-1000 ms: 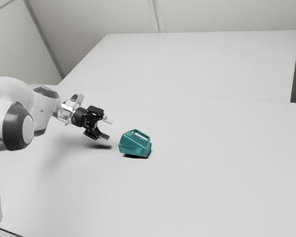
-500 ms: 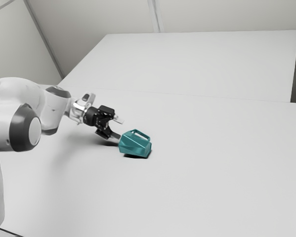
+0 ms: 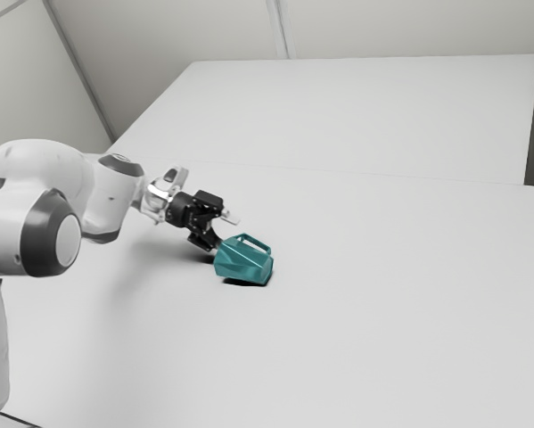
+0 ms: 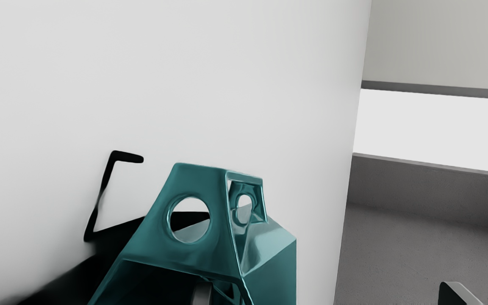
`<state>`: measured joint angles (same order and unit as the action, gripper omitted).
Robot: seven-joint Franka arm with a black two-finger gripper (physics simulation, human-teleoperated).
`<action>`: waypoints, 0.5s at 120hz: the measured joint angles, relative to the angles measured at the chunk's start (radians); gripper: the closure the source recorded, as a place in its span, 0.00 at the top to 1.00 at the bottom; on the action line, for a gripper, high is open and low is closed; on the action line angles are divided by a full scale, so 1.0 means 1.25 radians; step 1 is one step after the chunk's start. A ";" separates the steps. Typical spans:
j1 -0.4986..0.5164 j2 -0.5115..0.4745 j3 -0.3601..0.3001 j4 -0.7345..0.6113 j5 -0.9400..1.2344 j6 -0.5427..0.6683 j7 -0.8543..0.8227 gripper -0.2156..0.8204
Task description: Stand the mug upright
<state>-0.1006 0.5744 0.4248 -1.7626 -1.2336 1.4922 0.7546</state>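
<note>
Gripper [image 3: 228, 233] advanced; mug [image 3: 242, 261] (teal, faceted) on side.

The arm [image 3: 110, 201] was extended toward the exterior view's right, with the gripper [image 3: 226, 231] angled downward and its two fingers [image 4: 202, 295] spread apart.
</note>
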 joint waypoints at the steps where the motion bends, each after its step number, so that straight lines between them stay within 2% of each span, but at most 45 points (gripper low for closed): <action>1: -0.001 0.000 0.000 0.000 0.000 0.000 0.000 0.76; 12: -0.004 0.000 0.000 -0.003 -0.002 0.003 -0.001 0.68; 45: -0.004 0.002 0.000 -0.005 -0.003 0.006 -0.003 0.26; 60: -0.004 0.003 0.000 -0.010 -0.002 0.006 -0.005 0.14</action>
<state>-0.1059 0.5776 0.4248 -1.7754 -1.2360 1.5003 0.7478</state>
